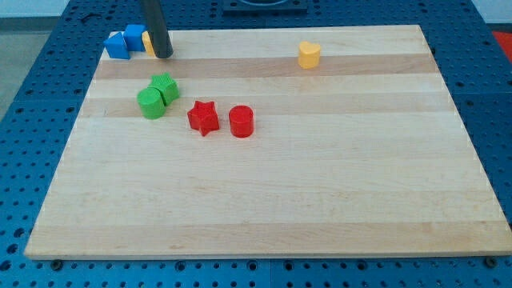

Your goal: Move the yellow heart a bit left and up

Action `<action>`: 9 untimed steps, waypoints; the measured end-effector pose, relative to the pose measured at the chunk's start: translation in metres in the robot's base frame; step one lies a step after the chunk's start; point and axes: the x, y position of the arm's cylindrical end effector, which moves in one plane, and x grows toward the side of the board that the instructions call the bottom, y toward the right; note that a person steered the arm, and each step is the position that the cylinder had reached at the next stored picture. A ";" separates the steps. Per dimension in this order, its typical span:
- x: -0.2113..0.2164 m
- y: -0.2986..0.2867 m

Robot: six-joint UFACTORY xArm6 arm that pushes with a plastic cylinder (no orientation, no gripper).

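One yellow heart (309,55) sits far right of my tip (163,55).

Yellow heart (309,54), two blue blocks (125,42), two green (157,96), red star (203,118) — red cylinder (241,122), pale wooden board (320,192)

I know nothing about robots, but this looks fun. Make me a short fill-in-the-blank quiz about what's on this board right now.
1. The yellow heart sits near the view's ____ edge of the wooden board.
2. The red star lies just left of the red ____.
3. My tip stands in the view's top-left corner, beside the ____ blocks.
4. The two green blocks ____ each other.

Missing words: top; cylinder; blue; touch
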 end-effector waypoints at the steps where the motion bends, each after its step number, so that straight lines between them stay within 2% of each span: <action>1: 0.001 0.050; 2: 0.021 0.101; 3: 0.062 0.130; 4: 0.080 0.215; 5: 0.075 0.315; 6: 0.059 0.334; 7: 0.037 0.329; 8: 0.012 0.307; 9: 0.010 0.263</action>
